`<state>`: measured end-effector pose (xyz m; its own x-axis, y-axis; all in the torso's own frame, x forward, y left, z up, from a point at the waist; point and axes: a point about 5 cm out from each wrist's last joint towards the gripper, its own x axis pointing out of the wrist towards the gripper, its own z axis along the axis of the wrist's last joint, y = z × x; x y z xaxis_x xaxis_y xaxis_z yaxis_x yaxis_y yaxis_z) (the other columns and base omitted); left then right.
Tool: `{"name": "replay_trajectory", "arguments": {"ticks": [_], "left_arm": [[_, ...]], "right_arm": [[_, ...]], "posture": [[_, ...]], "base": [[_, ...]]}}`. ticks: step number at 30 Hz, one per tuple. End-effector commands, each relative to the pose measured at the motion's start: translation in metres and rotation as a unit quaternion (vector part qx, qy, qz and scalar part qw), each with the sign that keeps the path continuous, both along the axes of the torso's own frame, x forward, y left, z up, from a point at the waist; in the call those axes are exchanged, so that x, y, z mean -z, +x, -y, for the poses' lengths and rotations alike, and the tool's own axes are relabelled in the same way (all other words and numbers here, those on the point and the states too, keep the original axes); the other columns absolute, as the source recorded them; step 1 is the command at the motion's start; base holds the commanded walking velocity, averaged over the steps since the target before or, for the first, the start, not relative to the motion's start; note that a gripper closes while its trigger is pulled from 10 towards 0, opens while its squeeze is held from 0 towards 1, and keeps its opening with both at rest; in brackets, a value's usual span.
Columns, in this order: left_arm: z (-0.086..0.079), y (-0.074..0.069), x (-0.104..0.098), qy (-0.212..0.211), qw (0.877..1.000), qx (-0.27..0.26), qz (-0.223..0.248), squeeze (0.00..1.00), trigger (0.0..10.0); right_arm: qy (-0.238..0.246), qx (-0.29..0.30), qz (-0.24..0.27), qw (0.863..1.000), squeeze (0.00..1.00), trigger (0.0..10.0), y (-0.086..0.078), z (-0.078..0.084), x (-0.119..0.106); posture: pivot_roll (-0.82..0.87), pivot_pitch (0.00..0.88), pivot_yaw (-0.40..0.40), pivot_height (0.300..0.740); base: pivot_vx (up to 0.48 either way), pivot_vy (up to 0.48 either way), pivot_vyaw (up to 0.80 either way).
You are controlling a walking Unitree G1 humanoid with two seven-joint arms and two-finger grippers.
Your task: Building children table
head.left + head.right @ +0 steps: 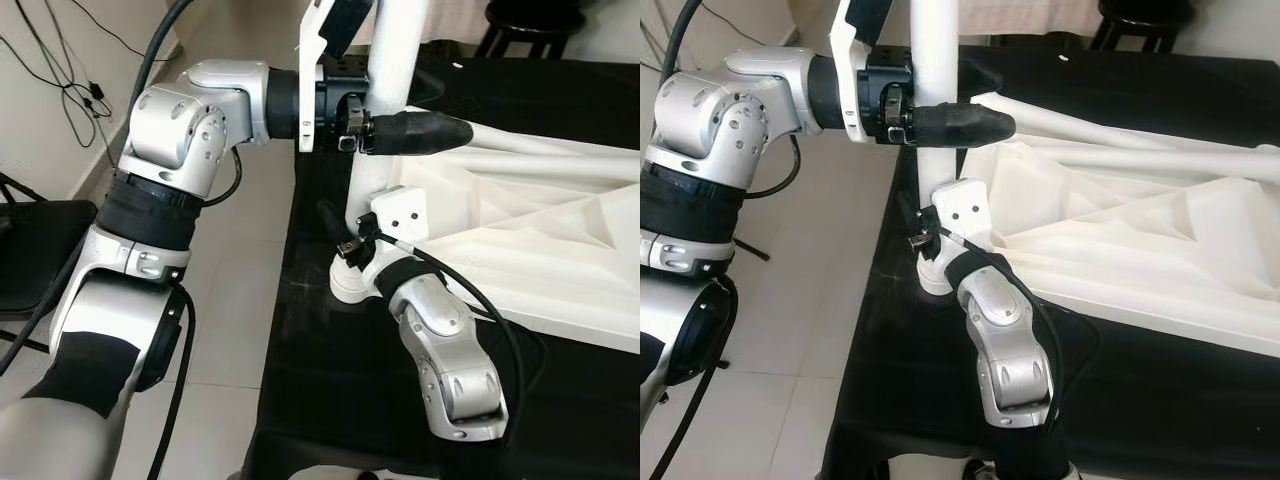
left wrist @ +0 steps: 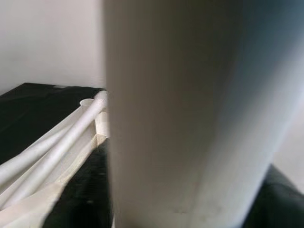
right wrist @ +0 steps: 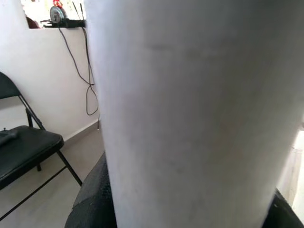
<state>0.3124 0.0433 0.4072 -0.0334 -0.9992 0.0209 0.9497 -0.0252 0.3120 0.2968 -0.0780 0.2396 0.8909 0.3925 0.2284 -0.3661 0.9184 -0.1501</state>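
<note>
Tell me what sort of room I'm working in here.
Probably a plain room in a home, used as an assembly spot: tiled floor, a black folding chair by a white wall with cables, and a black-draped table carrying white table parts.

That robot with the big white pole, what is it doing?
It is putting together a little table. The white table top lies upside down on a black cloth, and one white leg stands upright at its corner. The left gripper holds the leg high up, and the right gripper is down at its base. More loose legs lie across the top.
</note>
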Motion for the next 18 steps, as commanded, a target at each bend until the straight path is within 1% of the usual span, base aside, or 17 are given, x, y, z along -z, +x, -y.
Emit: {"name": "replay_trajectory", "arguments": {"ticks": [1,6,8,9,10,11,12,13,14,16,17,18], "left_arm": [[0.004,-0.005,0.004,0.013,1.0,0.019,0.0,0.0,0.0],[0.005,-0.005,0.004,0.012,1.0,0.017,0.003,0.0,0.0],[0.006,-0.005,0.004,0.008,1.0,0.014,0.007,0.0,0.0],[0.006,-0.005,0.004,0.007,1.0,0.014,0.007,0.0,0.0],[0.006,-0.005,0.004,0.007,1.0,0.014,0.007,0.0,0.0],[0.006,-0.005,0.004,0.007,1.0,0.014,0.008,0.0,0.0],[0.006,-0.005,0.004,0.007,1.0,0.014,0.008,0.0,0.0],[0.007,-0.005,0.005,0.007,1.0,0.013,0.009,0.0,0.0],[0.007,-0.005,0.004,0.007,1.0,0.014,0.011,0.0,0.0],[0.007,-0.005,0.004,0.007,1.0,0.014,0.011,0.0,0.0],[0.008,-0.005,0.004,0.007,1.0,0.014,0.012,0.0,0.0],[0.008,-0.005,0.004,0.007,1.0,0.014,0.012,0.0,0.0]], "right_arm": [[-0.027,0.002,-0.063,0.998,0.0,0.0,0.0,-0.002,0.025],[-0.031,-0.005,-0.055,0.998,0.0,0.0,0.002,-0.001,0.021],[-0.023,-0.023,-0.055,0.998,0.0,0.0,0.007,-0.002,0.015],[-0.016,-0.034,-0.054,0.998,0.0,10.0,0.009,-0.004,0.011],[-0.016,-0.034,-0.054,0.998,0.0,10.0,0.009,-0.004,0.011],[-0.009,-0.063,-0.046,0.997,0.0,10.0,0.011,-0.008,0.005],[-0.009,-0.063,-0.046,0.997,0.0,10.0,0.011,-0.008,0.005],[0.007,-0.091,-0.037,0.995,0.0,10.0,0.013,-0.01,-0.002],[0.022,-0.155,-0.037,0.987,1.0,10.0,0.015,-0.013,-0.01],[0.022,-0.155,-0.037,0.987,1.0,10.0,0.015,-0.013,-0.01],[0.02,-0.224,-0.026,0.974,1.0,10.0,0.017,-0.014,-0.02],[0.02,-0.224,-0.026,0.974,1.0,10.0,0.017,-0.014,-0.02]], "posture": [[0.05,0.219,0.01,0.74],[0.04,0.222,0.008,0.74],[0.03,0.221,0.001,0.74],[0.02,0.221,0.0,0.74],[0.02,0.221,0.0,0.74],[0.01,0.221,-0.001,0.74],[0.01,0.221,-0.001,0.74],[0.01,0.221,-0.002,0.74],[0.01,0.219,-0.007,0.74],[0.01,0.219,-0.007,0.74],[0.01,0.218,-0.005,0.74],[0.01,0.218,-0.005,0.74]], "base": [[0.0,0.0,0.0],[0.0,0.0,0.0],[0.0,0.0,0.0],[0.0,0.0,0.0],[0.0,0.0,0.0],[0.0,0.0,0.0],[0.0,0.0,0.0],[0.0,0.0,0.0],[0.0,0.0,0.0],[0.0,0.0,0.0],[0.0,0.0,0.0],[0.0,0.0,0.0]]}}
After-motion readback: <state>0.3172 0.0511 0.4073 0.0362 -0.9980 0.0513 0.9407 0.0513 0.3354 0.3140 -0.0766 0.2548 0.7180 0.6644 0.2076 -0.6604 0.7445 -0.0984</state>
